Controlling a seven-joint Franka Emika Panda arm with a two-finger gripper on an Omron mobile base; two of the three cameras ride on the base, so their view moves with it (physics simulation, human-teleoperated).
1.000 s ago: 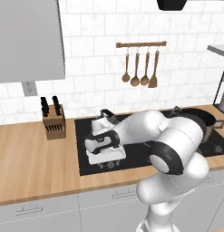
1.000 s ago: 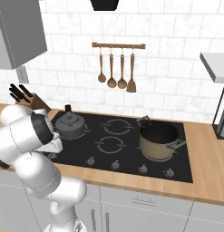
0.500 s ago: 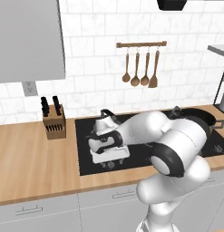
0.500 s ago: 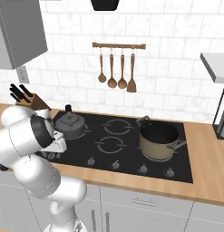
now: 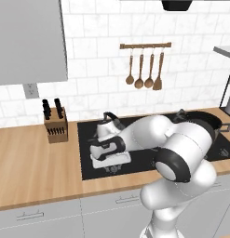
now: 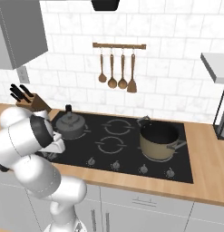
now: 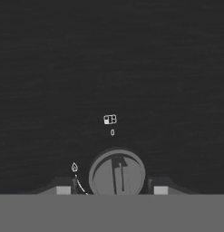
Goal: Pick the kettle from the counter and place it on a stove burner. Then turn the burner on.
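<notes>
So the kettle (image 6: 70,126) is already sitting on the far left burner of the black cooktop (image 6: 131,154), and the job now is the knob (image 7: 117,174). That knob sits dead centre between the gripper (image 7: 112,189)'s 2 fingertips, 1 each side with small gaps, so jaws narrowed around it but not clearly pinching yet. The arm is folded low over the near left edge, hand pointing straight down at the glass

You see a long wooden tabletop (image 5: 37,172) with a flat black cooktop (image 6: 131,152) set in it. On the cooktop sit the grey kettle (image 6: 70,127) and a brown pot (image 6: 158,140). A knife block (image 5: 56,126) stands on the wood beside it.
</notes>
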